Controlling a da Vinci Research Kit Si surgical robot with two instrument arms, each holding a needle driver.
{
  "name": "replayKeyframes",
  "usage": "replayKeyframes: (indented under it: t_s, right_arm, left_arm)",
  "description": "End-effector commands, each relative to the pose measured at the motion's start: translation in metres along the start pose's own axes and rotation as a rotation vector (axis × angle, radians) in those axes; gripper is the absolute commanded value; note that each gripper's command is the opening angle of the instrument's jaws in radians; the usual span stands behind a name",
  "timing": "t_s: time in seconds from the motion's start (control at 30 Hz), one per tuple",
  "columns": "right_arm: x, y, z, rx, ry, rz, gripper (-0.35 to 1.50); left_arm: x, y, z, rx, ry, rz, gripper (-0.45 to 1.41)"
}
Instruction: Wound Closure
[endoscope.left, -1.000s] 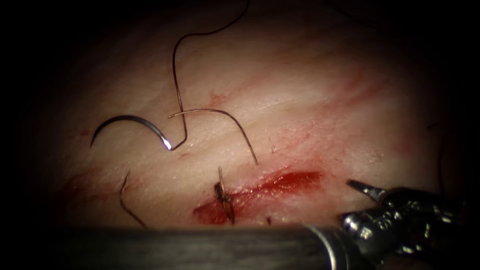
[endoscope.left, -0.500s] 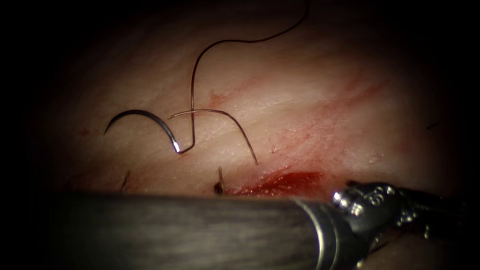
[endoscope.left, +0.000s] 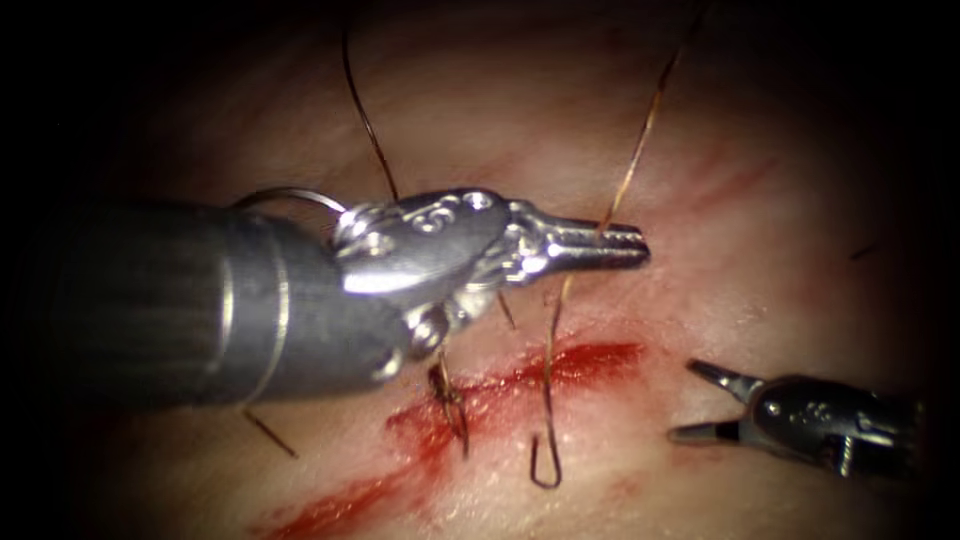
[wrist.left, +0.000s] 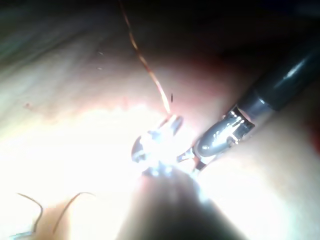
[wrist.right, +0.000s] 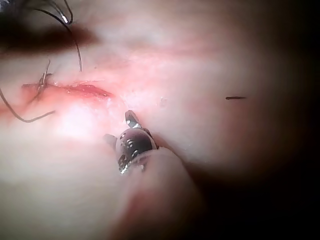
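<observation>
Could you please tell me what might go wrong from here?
1. The left tool has its fingers shut on the thread, whose short end crosses the cut; a hard pull might slip it out or fray it.
2. The needle lies loose on the tissue left of the cut, partly behind the left shaft, where it could get bumped. The right tool is open, holding nothing.

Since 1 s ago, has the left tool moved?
Yes. The left tool rose from the view's bottom edge to above the cut, jaws shut on the thread.
</observation>
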Motion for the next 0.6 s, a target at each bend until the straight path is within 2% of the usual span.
replayKeyframes:
  t_s: [0.03,0.13,0.37,0.5,0.6]
  right_arm:
    - [0.0009,-0.0001,0.0013,0.009,0.031,0.007,1.35]
    - [0.0037,0.0001,0.0033,0.039,0.064,0.029,1.33]
    - [0.0072,-0.0023,0.0077,0.101,0.123,0.017,1.32]
    - [0.0085,-0.0029,0.0099,0.113,0.141,0.007,1.32]
    - [0.0092,-0.0034,0.0123,0.162,0.178,-0.005,1.32]
  left_arm:
    - [-0.0003,-0.0007,0.0001,-0.001,0.006,-0.003,-0.45]
    - [0.0,-0.0025,-0.0012,0.006,0.035,-0.005,-0.45]
    - [0.0005,-0.004,-0.0009,-0.027,0.071,-0.006,-0.45]
    - [0.0007,-0.0043,0.0,-0.047,0.092,-0.004,-0.45]
    - [0.0009,-0.0055,0.0009,-0.07,0.119,0.013,-0.45]
